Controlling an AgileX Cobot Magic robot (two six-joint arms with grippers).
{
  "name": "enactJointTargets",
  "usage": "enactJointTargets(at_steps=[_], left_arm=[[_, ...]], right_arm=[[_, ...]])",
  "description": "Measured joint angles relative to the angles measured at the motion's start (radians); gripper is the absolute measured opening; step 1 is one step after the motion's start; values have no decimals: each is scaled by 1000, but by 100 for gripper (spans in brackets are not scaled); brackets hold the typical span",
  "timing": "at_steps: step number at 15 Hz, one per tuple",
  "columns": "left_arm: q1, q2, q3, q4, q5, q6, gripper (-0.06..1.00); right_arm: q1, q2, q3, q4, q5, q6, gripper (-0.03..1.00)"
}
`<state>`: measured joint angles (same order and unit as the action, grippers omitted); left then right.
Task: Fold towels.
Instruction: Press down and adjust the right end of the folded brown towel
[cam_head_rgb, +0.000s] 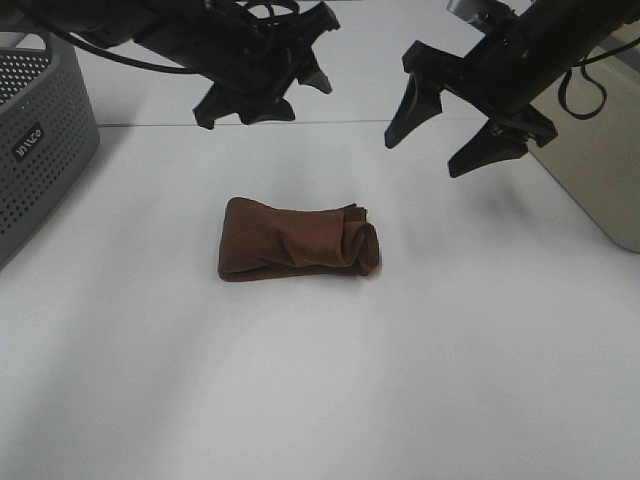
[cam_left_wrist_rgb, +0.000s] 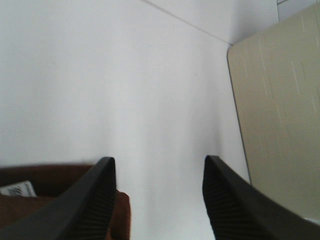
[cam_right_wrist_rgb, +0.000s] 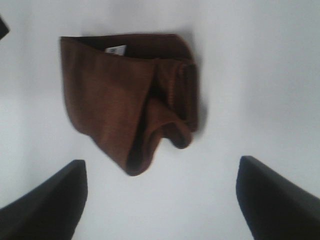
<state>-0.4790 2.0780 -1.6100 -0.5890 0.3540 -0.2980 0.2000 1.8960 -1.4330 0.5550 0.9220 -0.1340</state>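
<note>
Exterior high: towel (cam_head_rgb: 298, 240) well apart from basket (cam_head_rgb: 40, 150); edges perhaps uneven

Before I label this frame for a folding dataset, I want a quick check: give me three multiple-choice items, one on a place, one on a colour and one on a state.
1. Where is the towel?
A. held in the left hand
B. lying on the white table
C. held in the right hand

2. What colour is the towel?
A. reddish-brown
B. blue
C. grey

3. How do the two hands stand?
A. both shut
B. left shut, right open
C. both open and empty

Answers:
1. B: the high view shows the towel bunched on the table, apart from both hands.
2. A: the cloth looks reddish-brown in every view.
3. C: each wrist view shows spread fingers with nothing gripped between them.
</note>
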Motion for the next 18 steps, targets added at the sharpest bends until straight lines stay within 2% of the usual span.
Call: enactJointTargets(at_steps=[3, 4, 5, 6, 10, 13, 16, 18], left_arm=[[78, -23, 0, 120, 44, 0, 52], [100, -25, 0, 134, 62, 1, 52], [128, -25, 0, 139, 101, 1, 52], [141, -25, 0, 144, 112, 1, 52], [148, -25, 0, 152, 127, 1, 52], [148, -25, 0, 153, 129, 1, 52], [148, -28, 0, 154, 132, 1, 52], [148, -28, 0, 161, 144, 1, 52]], right_arm=[[0, 64, -4, 337, 82, -211, 77], [0, 99, -5, 456, 120, -288, 77], [2, 182, -5, 629, 204, -408, 77], [11, 217, -6, 670, 222, -448, 77], [67, 338, -10, 713, 225, -557, 77], [68, 393, -41, 704, 176, -565, 77], [67, 403, -47, 608, 56, -520, 77], [67, 403, -47, 539, 10, -491, 77]])
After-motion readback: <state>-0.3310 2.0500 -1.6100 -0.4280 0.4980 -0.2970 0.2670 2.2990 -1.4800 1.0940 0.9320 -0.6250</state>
